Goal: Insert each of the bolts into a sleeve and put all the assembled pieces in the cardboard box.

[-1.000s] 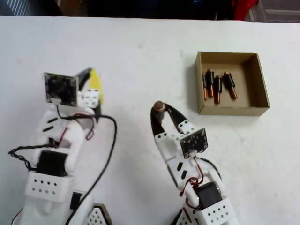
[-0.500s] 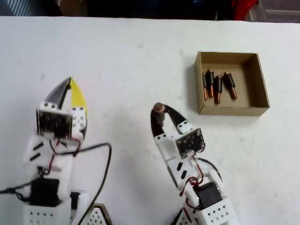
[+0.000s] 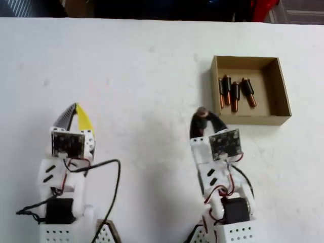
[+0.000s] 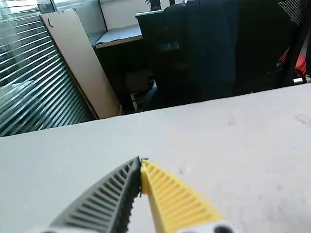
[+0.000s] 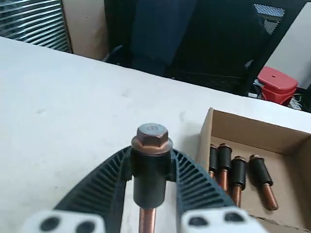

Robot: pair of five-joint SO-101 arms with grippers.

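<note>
Bolt (image 5: 152, 136) in sleeve (image 5: 151, 174), pinched by right claw (image 3: 204, 121); dropped short, it could hit box (image 3: 250, 120) wall. Left claw (image 4: 140, 170) closed, empty.

— What's underneath everything?
— A white table (image 3: 152, 66) with a few faint marks on it.
— And behind it?
— Window blinds (image 4: 29, 77), with a brown board (image 4: 80, 63) leaning just beside them. There's also a dark office chair (image 5: 194, 34) and a red container (image 5: 277, 82) near it.
</note>
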